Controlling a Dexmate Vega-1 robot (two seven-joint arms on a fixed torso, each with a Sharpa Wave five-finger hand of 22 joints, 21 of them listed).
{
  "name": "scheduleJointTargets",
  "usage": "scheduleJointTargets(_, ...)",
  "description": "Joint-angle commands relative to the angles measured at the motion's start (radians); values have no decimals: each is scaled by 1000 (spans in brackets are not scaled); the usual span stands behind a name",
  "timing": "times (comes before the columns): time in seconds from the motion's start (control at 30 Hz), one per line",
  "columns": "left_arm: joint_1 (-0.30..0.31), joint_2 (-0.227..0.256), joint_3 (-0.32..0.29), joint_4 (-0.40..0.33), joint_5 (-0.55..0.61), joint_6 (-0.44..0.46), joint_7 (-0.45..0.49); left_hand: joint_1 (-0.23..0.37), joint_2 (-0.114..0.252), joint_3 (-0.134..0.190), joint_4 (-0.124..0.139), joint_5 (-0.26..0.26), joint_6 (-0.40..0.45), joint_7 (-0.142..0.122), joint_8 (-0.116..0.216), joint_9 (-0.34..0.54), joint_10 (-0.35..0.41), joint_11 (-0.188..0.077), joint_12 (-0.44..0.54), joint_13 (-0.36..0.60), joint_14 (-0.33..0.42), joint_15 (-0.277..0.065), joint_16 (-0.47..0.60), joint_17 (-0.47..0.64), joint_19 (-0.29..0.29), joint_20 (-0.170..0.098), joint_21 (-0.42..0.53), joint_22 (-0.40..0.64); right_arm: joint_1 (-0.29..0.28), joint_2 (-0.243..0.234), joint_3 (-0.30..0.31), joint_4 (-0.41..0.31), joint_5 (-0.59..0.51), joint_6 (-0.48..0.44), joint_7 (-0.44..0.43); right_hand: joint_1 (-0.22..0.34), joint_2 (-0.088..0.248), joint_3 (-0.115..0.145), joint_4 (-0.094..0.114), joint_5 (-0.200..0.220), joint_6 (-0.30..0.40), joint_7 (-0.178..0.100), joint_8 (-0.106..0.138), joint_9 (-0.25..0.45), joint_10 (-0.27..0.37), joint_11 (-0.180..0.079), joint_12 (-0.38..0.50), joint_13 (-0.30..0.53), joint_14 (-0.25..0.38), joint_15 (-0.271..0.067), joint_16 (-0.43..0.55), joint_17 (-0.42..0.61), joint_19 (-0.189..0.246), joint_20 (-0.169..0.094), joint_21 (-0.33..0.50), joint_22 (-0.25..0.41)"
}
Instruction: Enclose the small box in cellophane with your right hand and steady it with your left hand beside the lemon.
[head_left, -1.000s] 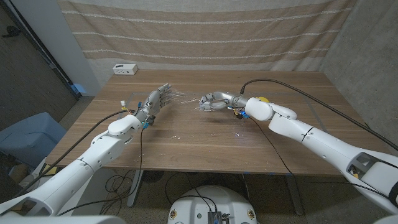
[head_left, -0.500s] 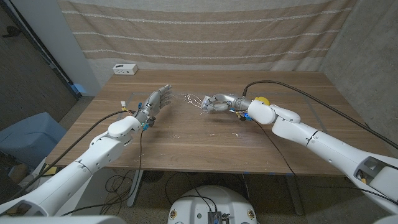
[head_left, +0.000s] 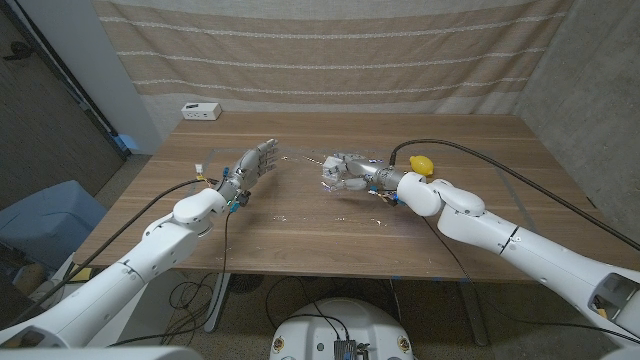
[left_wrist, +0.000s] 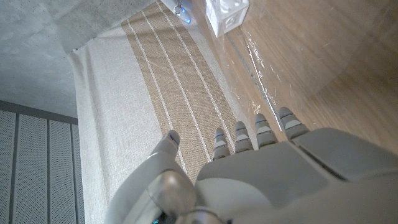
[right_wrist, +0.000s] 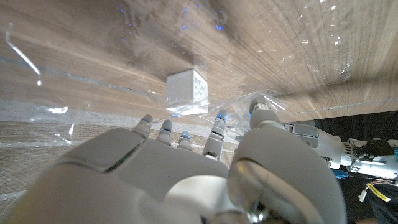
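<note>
Right wrist view shows us the small white cardboard box (right_wrist: 187, 91) on the wooden counter (right_wrist: 348, 43), under or against the clear crinkled cellophane sheet (right_wrist: 81, 81). Our right hand (head_left: 342, 169) is open at the film; our left hand (head_left: 254, 160) stands open, fingers spread, holding nothing. The yellow lemon (head_left: 422, 163) sits just behind the right forearm. We judge the film could slip or drag the unsteadied box. No legible writing.

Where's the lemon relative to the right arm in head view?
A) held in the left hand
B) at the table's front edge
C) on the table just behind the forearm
C: the lemon sits on the table just behind the right forearm, far from the left hand.
</note>
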Motion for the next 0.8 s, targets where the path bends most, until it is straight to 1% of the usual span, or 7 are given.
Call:
scheduleJointTargets(0.03,24,8,-12,-6,-9,-31,-16,-2,6,5,-3,2,1,-4,0,3,5,-1,-2,3,1,1,-1,3,5,6,1,5,-18,-6,-56,-127,-181,-194,127,-25,-11,12,-3,0,45,3,15,0,154,-30,108,23,159,-34,121,43,-76,4,19,3)
scheduleJointTargets(0.13,30,14,-15,-11,-4,-40,-18,-2,6,5,-3,2,1,-4,0,3,6,-1,-2,3,2,1,0,3,6,6,1,5,-13,3,-64,-132,-195,-215,160,-28,-20,8,-9,1,51,3,10,-1,241,-39,145,34,205,-40,159,59,-59,4,22,2)
scheduleJointTargets(0.17,32,15,-15,-13,1,-44,-16,-2,6,5,-3,2,2,-4,0,3,6,-2,-1,3,2,1,0,3,6,6,1,5,-11,5,-66,-131,-198,-217,167,-28,-25,7,-12,2,58,3,10,-1,280,-25,159,37,216,-41,170,63,-45,3,26,2)
scheduleJointTargets(0.27,35,37,-14,-29,34,-45,-8,2,6,7,-6,2,3,-6,1,3,10,-7,0,3,10,-8,2,2,7,6,1,4,-6,10,-58,-123,-169,-205,183,-34,-41,-2,-16,3,74,8,11,-1,314,-23,170,37,240,-51,187,66,-9,0,37,1)
scheduleJointTargets(0.43,56,109,-13,-116,176,9,94,110,-9,45,-113,-3,105,-27,33,3,104,-55,25,2,61,-57,6,0,19,-16,-4,2,2,18,-57,-111,-146,-198,201,-64,-73,-24,-12,4,47,69,-4,1,292,-3,147,28,227,-58,181,53,35,3,46,-1)
scheduleJointTargets(0.57,75,177,-16,-187,281,70,147,152,-7,58,-148,-4,161,-34,46,3,130,-60,30,3,61,-80,4,1,21,-21,-5,4,9,26,-74,-106,-174,-212,202,-83,-82,-31,-8,7,-10,93,-13,3,321,19,148,22,262,-61,184,35,55,3,48,-3)
scheduleJointTargets(0.8,137,327,-33,-367,487,275,236,223,-4,78,-184,-4,184,-72,46,4,130,-69,24,4,53,-89,0,2,41,-21,1,5,20,49,-91,-85,-198,-240,203,-85,-83,-29,-11,10,-33,51,-9,4,321,9,136,17,289,-66,180,14,75,2,49,-4)
